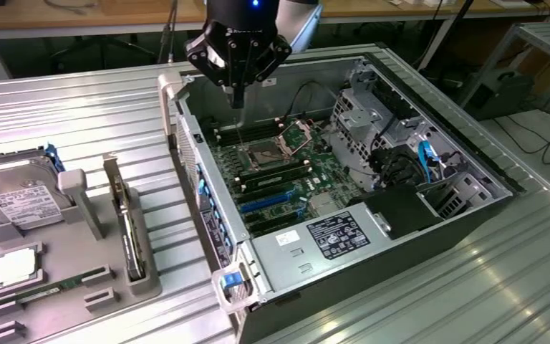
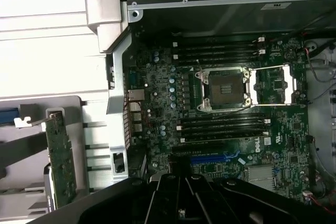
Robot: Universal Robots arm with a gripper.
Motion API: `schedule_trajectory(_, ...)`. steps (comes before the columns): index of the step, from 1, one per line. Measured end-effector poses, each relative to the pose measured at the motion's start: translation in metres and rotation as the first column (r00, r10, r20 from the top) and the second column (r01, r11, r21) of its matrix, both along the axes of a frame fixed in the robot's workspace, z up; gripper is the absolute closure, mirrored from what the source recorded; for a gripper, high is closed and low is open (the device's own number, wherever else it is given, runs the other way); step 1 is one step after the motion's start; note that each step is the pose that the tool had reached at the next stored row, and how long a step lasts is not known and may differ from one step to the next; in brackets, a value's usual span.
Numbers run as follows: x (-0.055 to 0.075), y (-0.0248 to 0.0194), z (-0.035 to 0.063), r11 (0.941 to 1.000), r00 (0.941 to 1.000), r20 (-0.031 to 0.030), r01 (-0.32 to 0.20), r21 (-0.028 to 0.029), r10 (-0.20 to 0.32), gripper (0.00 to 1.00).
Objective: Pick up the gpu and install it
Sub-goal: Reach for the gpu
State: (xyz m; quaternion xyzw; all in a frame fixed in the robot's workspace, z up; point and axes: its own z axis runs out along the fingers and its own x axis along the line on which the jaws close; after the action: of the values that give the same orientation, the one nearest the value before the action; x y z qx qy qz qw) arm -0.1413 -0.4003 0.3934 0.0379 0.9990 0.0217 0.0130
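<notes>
Broadly, a ribbed metal tabletop carries everything. A computer case lies on its side with the cover off, taking up the middle and the exterior view's right. A grey parts holder sits on the tabletop at the exterior view's left, just beside the case.

Inside the case:
- green motherboard flat on the floor of the case, with blue and black expansion slots at its near end
- power supply with a dark label, at the near end
- CPU socket with its metal frame flipped open, memory slots on either side of it

On the holder:
- hard drive with a white label, propped at the far end
- gpu standing on its long edge in a slot along the side nearest the case; the wrist view shows it as a green card upright in that slot, untouched
- memory stick lying flat near the front
- square processor chip just behind the stick

The hand hangs above the far end of the case, pointing down over the motherboard near the socket. Its fingers are pressed together with nothing between them. It is well apart from the gpu. The wrist view has the hand's dark body over the blue slots.
</notes>
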Motion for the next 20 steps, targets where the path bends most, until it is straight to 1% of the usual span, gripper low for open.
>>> schedule_trajectory(12,-0.020,-0.0021,-0.0001,1.0000,1.0000,0.0001,0.000,0.0001,0.000,0.89)
schedule_trajectory(15,-0.027,-0.0030,0.0000,1.0000,1.0000,0.0001,0.000,0.0001,0.000,0.89)
schedule_trajectory(20,-0.033,-0.0044,-0.0001,1.0000,1.0000,0.0001,0.000,0.0001,0.000,0.89)
